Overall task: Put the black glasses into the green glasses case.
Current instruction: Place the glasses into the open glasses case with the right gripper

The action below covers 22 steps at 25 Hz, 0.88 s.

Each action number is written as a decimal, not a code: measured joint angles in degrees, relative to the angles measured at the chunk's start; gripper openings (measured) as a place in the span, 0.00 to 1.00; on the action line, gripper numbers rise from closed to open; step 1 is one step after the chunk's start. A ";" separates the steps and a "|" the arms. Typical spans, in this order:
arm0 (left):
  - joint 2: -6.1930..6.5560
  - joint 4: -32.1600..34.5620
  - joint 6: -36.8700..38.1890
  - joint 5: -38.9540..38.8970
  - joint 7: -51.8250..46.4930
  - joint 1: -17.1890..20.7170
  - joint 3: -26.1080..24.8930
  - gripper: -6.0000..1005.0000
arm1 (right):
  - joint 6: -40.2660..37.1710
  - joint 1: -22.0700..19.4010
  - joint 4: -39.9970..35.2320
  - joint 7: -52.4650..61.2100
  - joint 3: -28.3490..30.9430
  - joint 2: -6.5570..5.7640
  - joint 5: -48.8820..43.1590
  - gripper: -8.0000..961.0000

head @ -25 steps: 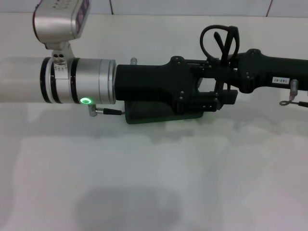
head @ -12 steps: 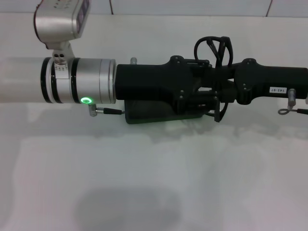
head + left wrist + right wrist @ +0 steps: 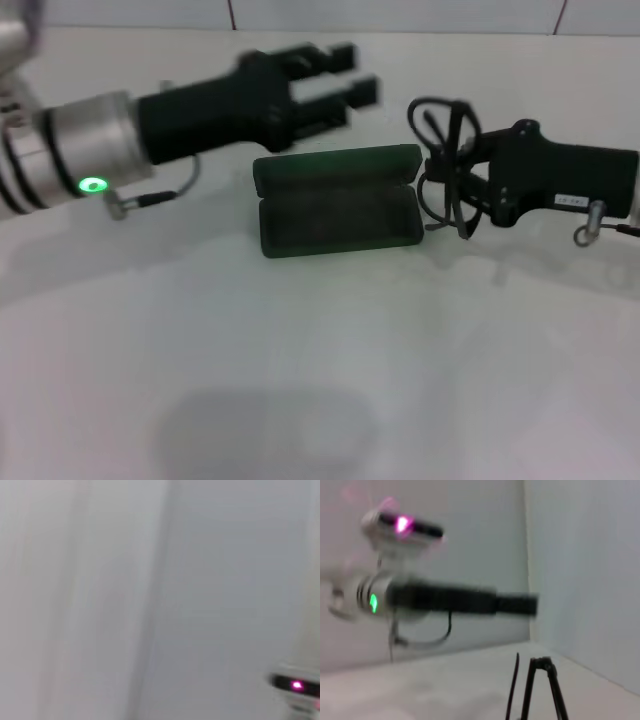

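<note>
The green glasses case point(image 3: 338, 200) lies open on the white table, lid tipped back toward the far side, and its inside looks empty. My right gripper point(image 3: 468, 172) is shut on the black glasses point(image 3: 446, 150) and holds them upright just off the case's right end. The glasses' slim temple arms show in the right wrist view point(image 3: 536, 690). My left gripper point(image 3: 345, 74) is open and empty, hovering above and behind the case's middle. It also shows from the side in the right wrist view point(image 3: 520, 604).
The white table point(image 3: 320, 380) stretches toward me in front of the case. A tiled wall point(image 3: 400, 12) runs along the far edge. The left wrist view shows only a blurred pale surface and a pink light point(image 3: 297, 685).
My left arm has swung up and to the left, off the case, which now shows open. My right gripper has brought the glasses down beside the case's right end.
</note>
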 joint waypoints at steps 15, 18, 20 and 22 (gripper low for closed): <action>1.63 0.05 -2.03 -0.33 -1.06 5.56 -10.31 0.59 | 49.80 -9.95 -32.73 2.95 -45.92 0.01 -7.21 0.13; 1.71 0.05 -2.28 -0.14 -1.72 5.32 -10.31 0.59 | 56.14 -10.00 -33.32 4.69 -51.25 0.02 -9.79 0.13; 1.75 0.05 -2.53 0.00 -2.27 4.98 -10.12 0.59 | 59.02 -10.03 -33.05 4.76 -53.00 0.01 -9.77 0.13; 1.75 0.05 -2.64 0.04 -2.50 4.72 -9.97 0.59 | 61.52 -10.09 -32.77 4.80 -54.50 0.01 -9.67 0.13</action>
